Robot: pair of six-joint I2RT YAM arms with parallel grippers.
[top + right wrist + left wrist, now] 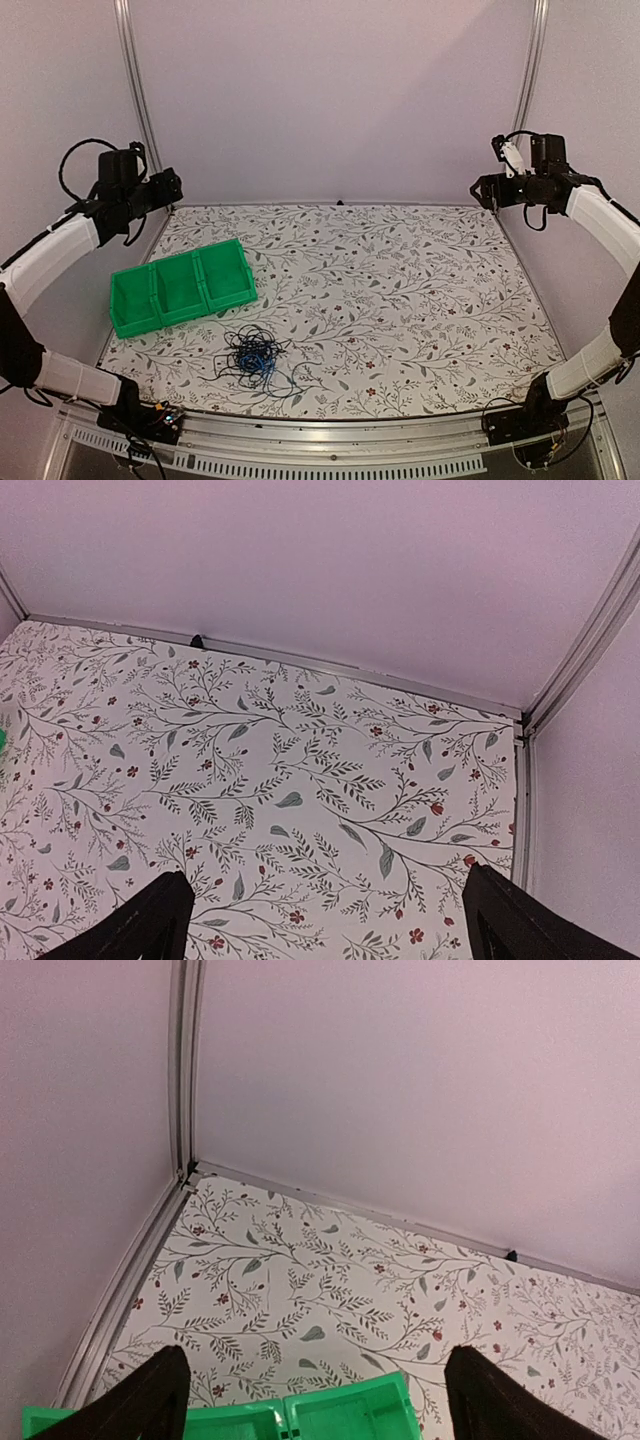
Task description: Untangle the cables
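The cables (254,360) lie in one small tangled bundle of thin black wires and a blue wire on the floral table near the front left, just in front of the green bin (182,286). My left gripper (172,186) is raised high at the far left, open and empty, far from the bundle. Its fingertips (150,1400) frame the bin's rim (345,1400) in the left wrist view. My right gripper (480,190) is raised high at the far right, open and empty. Its fingertips (150,925) show only bare table. The cables are out of both wrist views.
The green three-compartment bin stands at the left, angled, with nothing in its compartments. Pale walls with metal corner posts (135,90) enclose the table on three sides. A metal rail (330,435) runs along the near edge between the arm bases.
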